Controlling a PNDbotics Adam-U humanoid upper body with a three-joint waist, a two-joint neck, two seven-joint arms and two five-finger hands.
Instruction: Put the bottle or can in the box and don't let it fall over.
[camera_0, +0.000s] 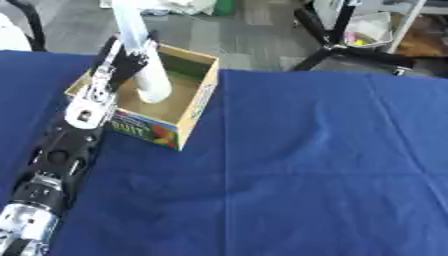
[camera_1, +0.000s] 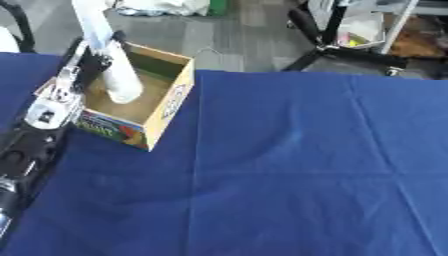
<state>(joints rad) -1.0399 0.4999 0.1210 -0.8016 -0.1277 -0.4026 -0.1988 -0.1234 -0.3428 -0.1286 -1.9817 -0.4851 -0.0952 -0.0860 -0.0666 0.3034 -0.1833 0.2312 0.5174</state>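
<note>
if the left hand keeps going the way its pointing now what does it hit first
Probably nothing more than the white bottle its fingers already curl round. The left hand points away along the cardboard box; beyond lies the box's far wall, then floor, though depth is unclear.

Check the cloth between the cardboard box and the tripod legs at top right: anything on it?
Nothing: bare blue cloth runs from the box toward the tripod legs, clearest in the left eye view.

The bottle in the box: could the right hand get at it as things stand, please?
Probably not: the right hand shows in neither view, and the left hand is already curled round the bottle inside the box.
</note>
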